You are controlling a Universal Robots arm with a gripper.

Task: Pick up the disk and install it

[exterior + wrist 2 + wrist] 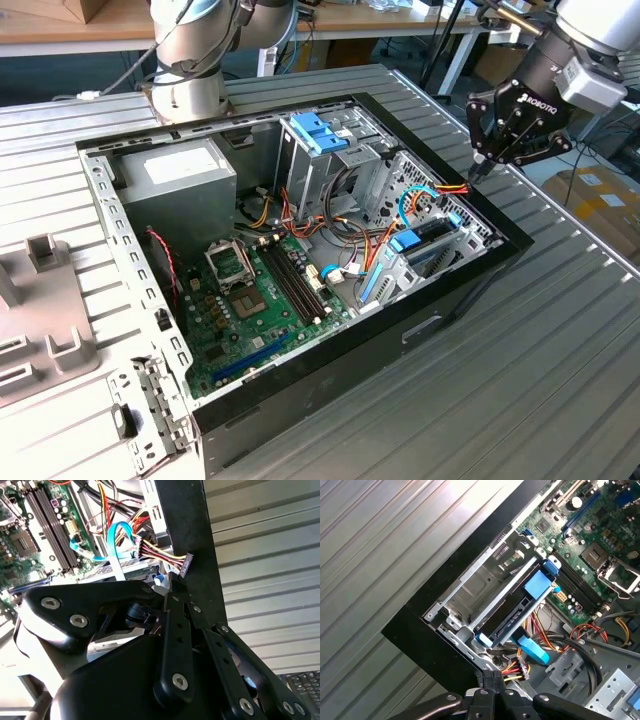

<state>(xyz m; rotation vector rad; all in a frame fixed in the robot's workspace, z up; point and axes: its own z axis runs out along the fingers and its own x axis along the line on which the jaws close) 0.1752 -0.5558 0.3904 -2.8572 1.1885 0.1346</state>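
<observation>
The disk [507, 611] is a flat dark slab framed by blue rails. It lies in the metal drive bay at the corner of the open computer case [440, 300], with a blue tab [539, 584] on its upper side. In the exterior view the disk [428, 240] sits low in the case near the exterior view's right wall. My gripper [479, 168] hangs just above that wall, beside the bay, shut with nothing between its fingers. Both wrist views show the gripper [490, 676] [176, 600] with its fingertips pressed together over a bundle of red and yellow wires [512, 669].
A grey power supply [180, 175] and a tall metal cage with a light-blue top [320, 135] stand at the back of the case. The green motherboard [250, 290] lies in the middle. Loose cables cross near the bay. The arm's base [190, 75] is behind the case, on a ribbed metal table [540, 380].
</observation>
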